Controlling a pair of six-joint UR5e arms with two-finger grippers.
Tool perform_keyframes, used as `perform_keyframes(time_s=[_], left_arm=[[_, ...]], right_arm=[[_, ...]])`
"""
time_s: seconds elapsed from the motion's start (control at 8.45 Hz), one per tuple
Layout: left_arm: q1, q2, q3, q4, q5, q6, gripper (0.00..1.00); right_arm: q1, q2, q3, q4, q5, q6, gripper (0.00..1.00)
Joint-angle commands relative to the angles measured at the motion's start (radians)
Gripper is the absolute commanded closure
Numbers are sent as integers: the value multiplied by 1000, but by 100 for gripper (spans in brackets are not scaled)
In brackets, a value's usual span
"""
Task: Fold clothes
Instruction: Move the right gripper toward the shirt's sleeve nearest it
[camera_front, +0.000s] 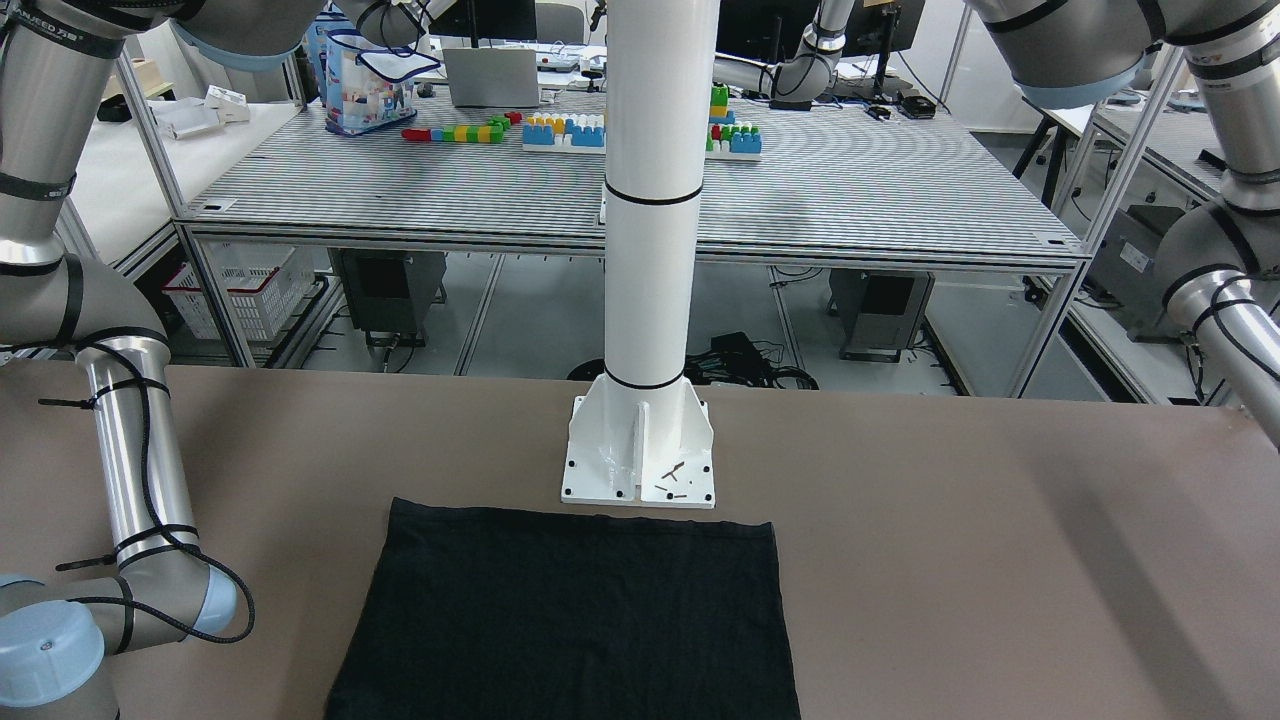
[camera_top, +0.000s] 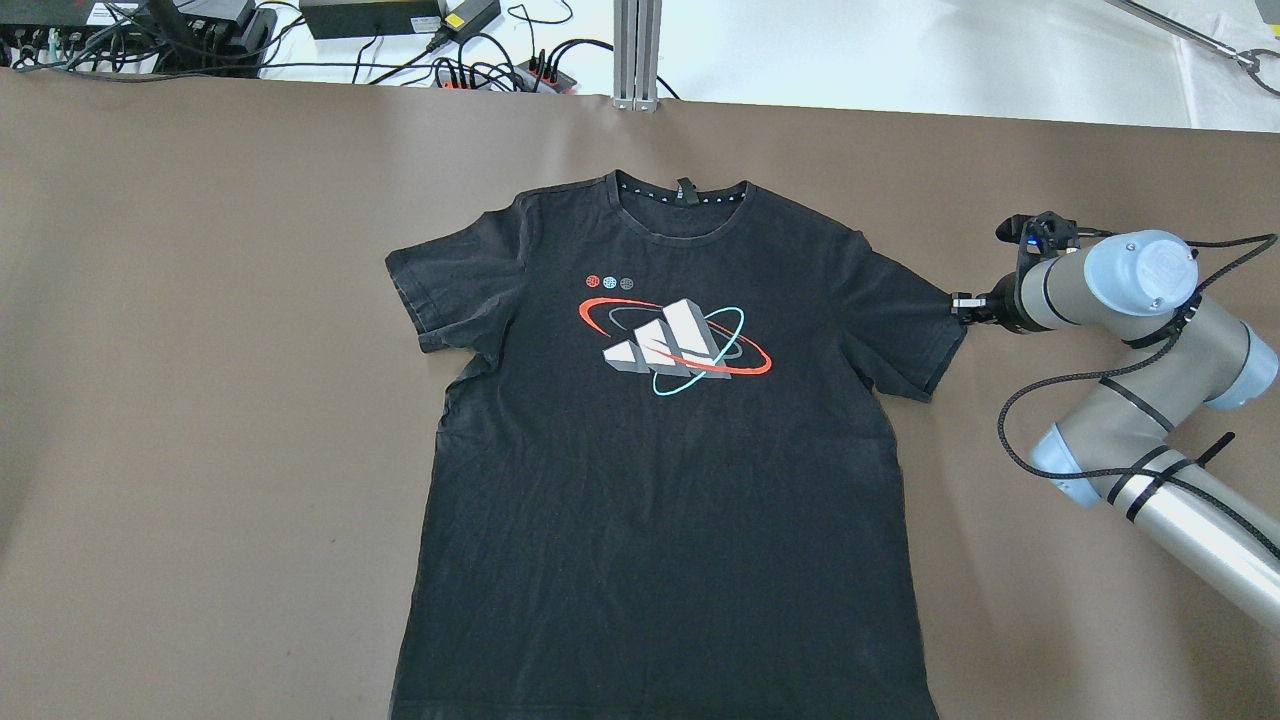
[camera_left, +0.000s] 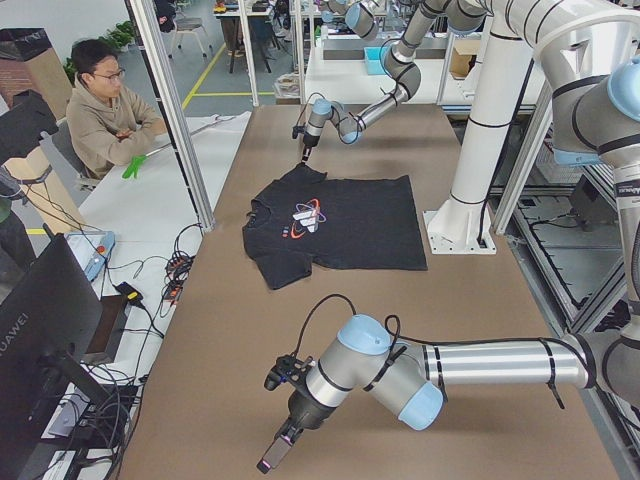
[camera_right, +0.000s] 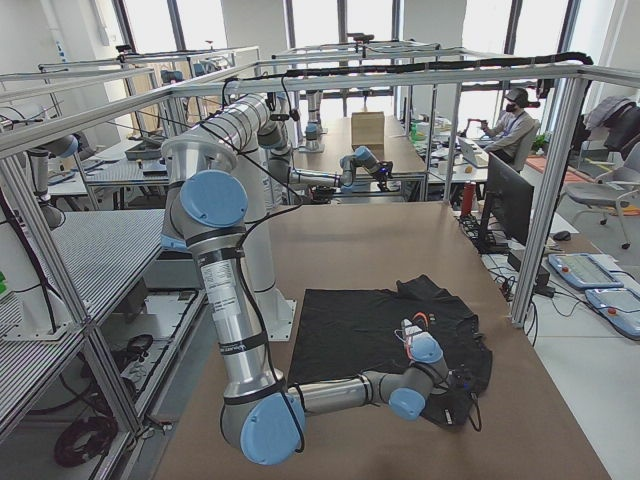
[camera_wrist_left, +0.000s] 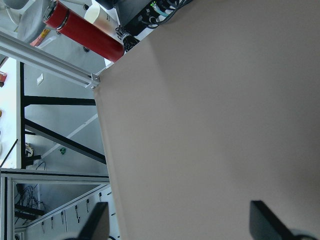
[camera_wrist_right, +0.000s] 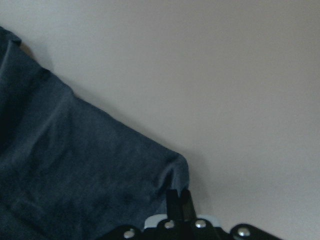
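Note:
The clothes are one black T-shirt (camera_top: 660, 480) with a white, red and teal print on the chest. It lies flat and face up on the brown table, collar toward the far edge. Its plain lower part (camera_front: 570, 620) shows in the front-facing view. My right gripper (camera_top: 962, 305) is at the hem corner of the sleeve on the overhead view's right. In the right wrist view its fingers (camera_wrist_right: 177, 200) are shut on that sleeve corner (camera_wrist_right: 170, 170), which is puckered up slightly. My left gripper (camera_wrist_left: 182, 225) is open over bare table, far from the shirt (camera_left: 350, 220).
A white pole (camera_front: 650, 200) on a base plate (camera_front: 640, 470) stands just behind the shirt's bottom hem. Cables and power strips (camera_top: 400, 40) lie beyond the far table edge. A person (camera_left: 100, 110) sits beside the table. A red cylinder (camera_wrist_left: 85, 32) lies past the table corner.

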Motion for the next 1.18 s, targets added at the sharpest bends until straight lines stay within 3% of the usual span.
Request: perform_keyframes(time_s=[0.0,0.35,0.71,1.06], left_arm=[[11,1,-1,0,0,-11,0],[30,0,0,1,0,-45,0],[36,0,0,1,2,-50,0],[36,0,-1,0,0,-57,0]], right_arm=[[-63,7,210,-234,-1,26,100],[-120,117,180,-288,-70,102,100],[-131,283,36,-310,-75,167,100],[-164,308,16,-310,-128,189,100]])
